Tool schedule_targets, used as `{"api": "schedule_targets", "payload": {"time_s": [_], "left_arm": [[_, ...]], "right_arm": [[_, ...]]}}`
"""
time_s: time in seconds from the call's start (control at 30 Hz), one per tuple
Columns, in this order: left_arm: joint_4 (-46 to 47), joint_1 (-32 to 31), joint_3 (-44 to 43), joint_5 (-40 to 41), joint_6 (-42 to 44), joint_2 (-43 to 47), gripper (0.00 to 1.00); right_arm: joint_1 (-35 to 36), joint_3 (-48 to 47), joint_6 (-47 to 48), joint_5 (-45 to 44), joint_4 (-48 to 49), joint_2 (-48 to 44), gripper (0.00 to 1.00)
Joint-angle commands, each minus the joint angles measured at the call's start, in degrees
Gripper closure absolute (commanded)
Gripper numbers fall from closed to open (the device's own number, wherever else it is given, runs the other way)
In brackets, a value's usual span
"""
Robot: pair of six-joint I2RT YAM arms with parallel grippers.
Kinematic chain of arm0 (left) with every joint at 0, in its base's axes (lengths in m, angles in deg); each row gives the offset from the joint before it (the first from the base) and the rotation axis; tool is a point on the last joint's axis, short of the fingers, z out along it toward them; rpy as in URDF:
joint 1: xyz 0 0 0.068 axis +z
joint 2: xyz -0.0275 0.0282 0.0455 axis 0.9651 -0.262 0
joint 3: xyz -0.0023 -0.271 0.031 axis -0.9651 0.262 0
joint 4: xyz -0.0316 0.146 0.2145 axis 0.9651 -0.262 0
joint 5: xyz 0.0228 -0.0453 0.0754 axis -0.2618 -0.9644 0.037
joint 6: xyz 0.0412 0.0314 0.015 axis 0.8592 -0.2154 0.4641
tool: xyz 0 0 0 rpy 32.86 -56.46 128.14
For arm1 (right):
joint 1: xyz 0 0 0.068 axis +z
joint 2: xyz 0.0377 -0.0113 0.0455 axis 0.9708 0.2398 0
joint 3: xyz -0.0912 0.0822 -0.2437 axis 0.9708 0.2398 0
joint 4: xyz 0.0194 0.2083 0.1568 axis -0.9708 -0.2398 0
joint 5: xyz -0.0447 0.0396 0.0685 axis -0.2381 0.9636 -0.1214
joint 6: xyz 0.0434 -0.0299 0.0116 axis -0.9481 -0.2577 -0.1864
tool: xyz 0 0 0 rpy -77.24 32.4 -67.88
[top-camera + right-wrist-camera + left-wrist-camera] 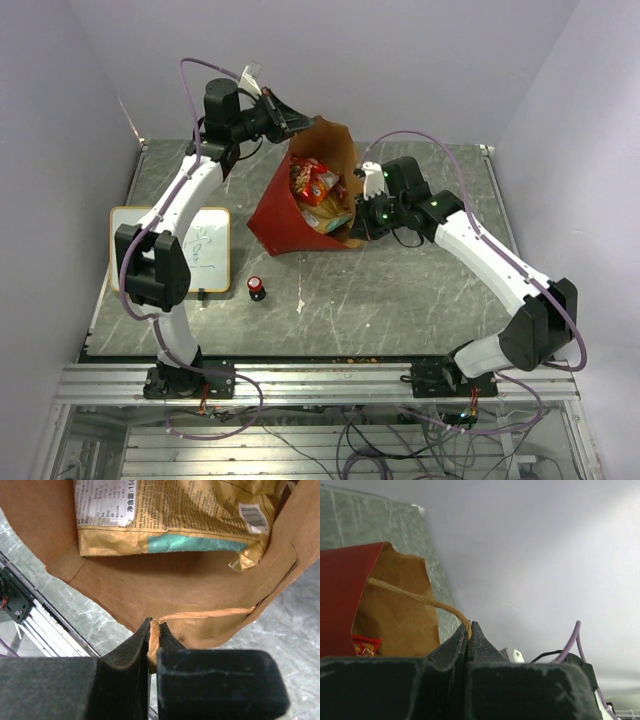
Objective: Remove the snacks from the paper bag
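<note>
- The paper bag (275, 215) lies on the table (420, 300) near its far middle, red outside toward the left arm and brown inside turned up to the overhead camera.
- The left gripper (469, 630) is closed on the far cord handle (420, 599). The wrist view shows the cord pinched between the fingertips and running back to the bag's rim.
- The right gripper (152, 630) is likewise clamped on the near cord handle (210, 614), at the rim closest to the right arm.
- Between the two holds, the mouth stands open.
- The snacks (318, 190) are all inside the bag. A gold packet (200, 515) with a teal band lies just within the near rim, and red and orange packets lie deeper in.
- We see no packet on the table outside the bag, so we judge that removal has not begun. Only the opening of the mouth is done.
- Every packet is left to take out. In our judgement, one gripper must release its handle before it can reach in.
- The white board (170, 250) and the small red-and-black cylinder (256, 288) sit well apart from the bag.
</note>
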Motion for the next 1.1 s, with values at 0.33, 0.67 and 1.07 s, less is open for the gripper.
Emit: {"api": "schedule_targets", "payload": {"time_s": [0.33, 0.67, 1.07], "left_arm": [[-4.8, -3.9, 11.7, 4.0, -5.2, 13.2, 0.93], [-7.6, -4.7, 16.9, 5.9, -5.4, 19.6, 0.93], [-9.8, -7.5, 18.7, 7.8, -4.5, 22.3, 0.93]], "right_arm": [[-0.4, -4.4, -15.9, -6.2, -5.4, -4.2, 0.92], [-0.4, -10.8, -17.0, -12.1, -11.2, -6.9, 0.71], [-0.4, -6.4, -26.5, -6.4, 2.0, -16.0, 0.23]]}}
